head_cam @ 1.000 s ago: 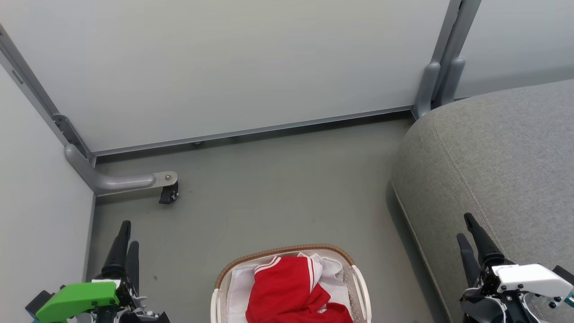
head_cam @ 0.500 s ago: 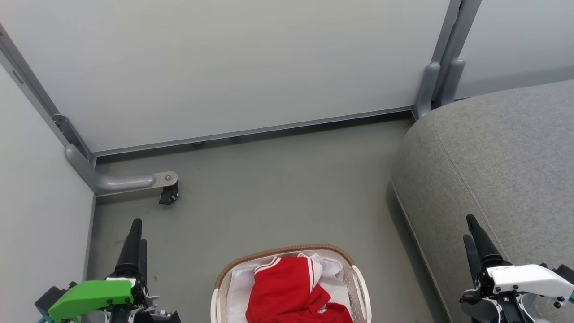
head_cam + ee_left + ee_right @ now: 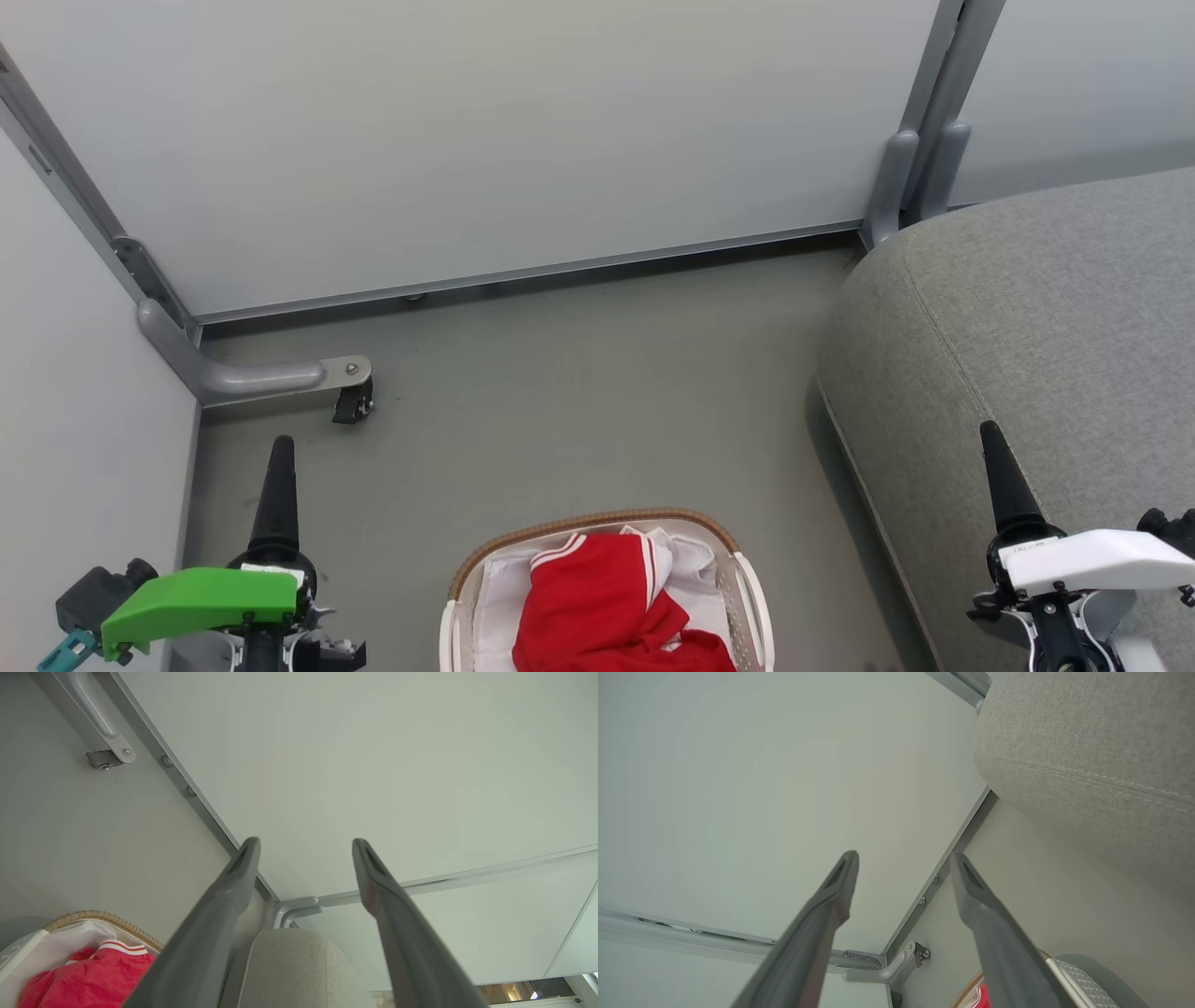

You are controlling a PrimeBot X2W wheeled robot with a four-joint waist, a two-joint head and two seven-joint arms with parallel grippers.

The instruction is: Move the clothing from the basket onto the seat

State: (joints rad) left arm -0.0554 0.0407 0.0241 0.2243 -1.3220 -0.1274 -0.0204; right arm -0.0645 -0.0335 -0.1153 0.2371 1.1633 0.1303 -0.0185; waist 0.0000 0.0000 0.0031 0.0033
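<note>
At the bottom centre of my head view the clothing (image 3: 607, 616) is bright red with thin white stripes, on a plain white liner (image 3: 495, 597) in an off-white, hole-dotted basket (image 3: 597, 516) with a woven brown rim. The sofa (image 3: 1027, 308) at right is flecked mid grey with paler seams, the floor (image 3: 560, 392) dull grey-green, and the wall (image 3: 467, 121) pale grey-white with silver-grey framing. My left gripper (image 3: 280, 448), lower left, is near-black under a bright green cover (image 3: 201, 597), and my right gripper (image 3: 991, 434), lower right, is equally dark under a white cover (image 3: 1092, 560).
</note>
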